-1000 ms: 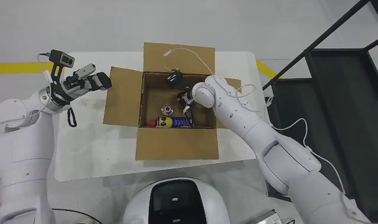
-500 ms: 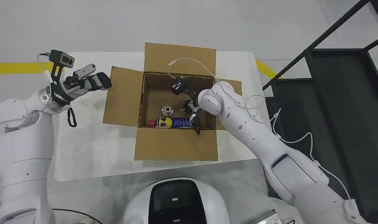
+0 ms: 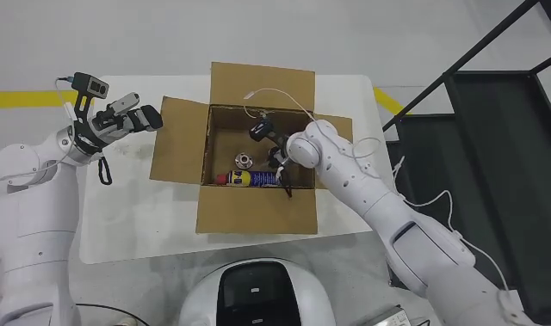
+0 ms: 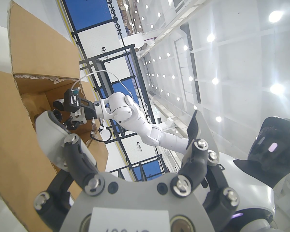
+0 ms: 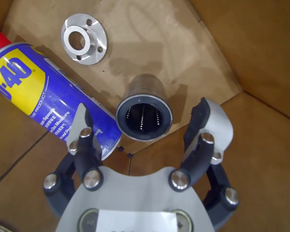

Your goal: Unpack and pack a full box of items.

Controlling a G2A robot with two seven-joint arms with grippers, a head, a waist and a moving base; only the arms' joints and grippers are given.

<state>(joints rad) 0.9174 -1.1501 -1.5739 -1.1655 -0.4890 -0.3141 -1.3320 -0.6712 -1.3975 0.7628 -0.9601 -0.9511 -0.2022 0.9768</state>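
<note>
We see the cardboard box (image 3: 256,211) standing open on the white counter (image 3: 129,214), its flaps folded outward. Three things lie on its floor. A blue and yellow spray can (image 5: 36,85) is on its side, with a flat metal ring with bolt holes (image 5: 84,41) near it. A short metal sleeve (image 5: 144,114) with a dark rim lies just beside the can's base.

The right end effector (image 5: 141,108) is down inside the box. It is released and grasps nothing, with its fingers spread to either side of the sleeve's open end and not touching it. The left end effector (image 4: 120,124) hangs over the counter beside the box's left flap, also spread wide and holding nothing.

Every item we can make out sits inside the box. We judge the sleeve to be the piece in hand, lined up for a grasp. We cannot tell whether this belongs to the unpacking or the packing. Either way, the can, the ring and the sleeve all remain to be dealt with.
</note>
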